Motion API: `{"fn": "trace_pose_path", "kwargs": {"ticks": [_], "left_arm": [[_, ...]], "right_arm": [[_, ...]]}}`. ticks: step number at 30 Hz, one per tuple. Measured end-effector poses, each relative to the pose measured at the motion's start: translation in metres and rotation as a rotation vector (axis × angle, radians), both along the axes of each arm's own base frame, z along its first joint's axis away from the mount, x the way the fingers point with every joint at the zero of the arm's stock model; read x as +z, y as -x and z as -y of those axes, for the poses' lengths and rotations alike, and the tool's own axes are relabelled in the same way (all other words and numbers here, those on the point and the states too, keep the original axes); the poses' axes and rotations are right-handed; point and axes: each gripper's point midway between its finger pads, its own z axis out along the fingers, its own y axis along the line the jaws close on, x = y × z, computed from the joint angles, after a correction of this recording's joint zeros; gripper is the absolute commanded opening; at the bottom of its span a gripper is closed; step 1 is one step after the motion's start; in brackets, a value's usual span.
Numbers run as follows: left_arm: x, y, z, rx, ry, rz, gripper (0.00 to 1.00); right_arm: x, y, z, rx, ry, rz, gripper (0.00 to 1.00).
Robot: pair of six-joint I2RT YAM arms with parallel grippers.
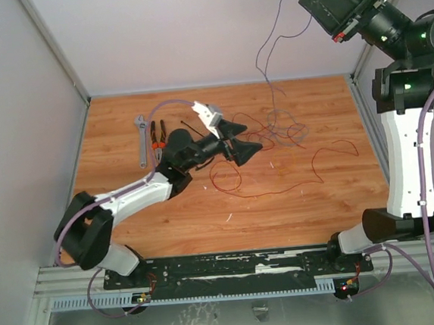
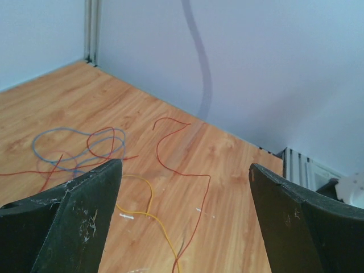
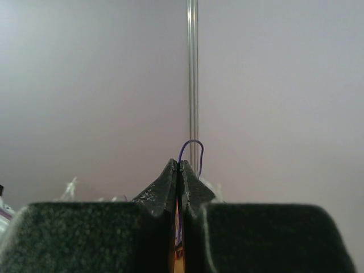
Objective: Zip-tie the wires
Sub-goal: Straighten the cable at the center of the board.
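Wooden table (image 1: 313, 215), loose wires (image 1: 276, 124), 1 zip tie (image 1: 190, 125), 1 wrench (image 1: 142, 140), left hand (image 2: 185, 165) wide, right hand (image 3: 178, 170) pinching 1 purple wire (image 3: 191, 140)

The fingers (image 2: 74, 227) of my left claw (image 2: 185, 165) are matt black plastic, scuffed and flecked with white. The table (image 1: 312, 207) shows wood-grain board with a soft sheen. The wires (image 2: 170, 165) look smooth, plastic-coated. The wrench (image 1: 142, 142) is dull grey metal; the walls (image 1: 191, 35) matt and pale.
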Motion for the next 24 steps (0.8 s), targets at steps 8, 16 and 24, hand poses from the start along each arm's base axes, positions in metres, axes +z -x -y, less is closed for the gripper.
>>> {"fn": "trace_pose_path", "kwargs": {"ticks": [8,16,24], "left_arm": [[-0.039,-0.014,0.048,0.010,-0.098,-0.007,0.29],[-0.046,-0.015,0.061,-0.009,-0.097,0.008,0.00],[-0.036,-0.016,0.068,-0.027,-0.066,0.028,0.52]], "right_arm": [[0.001,0.008,0.000,0.005,-0.004,0.010,0.00],[-0.004,0.020,0.000,0.002,-0.009,0.008,0.00],[0.000,0.032,0.001,-0.002,-0.009,0.036,0.00]]}}
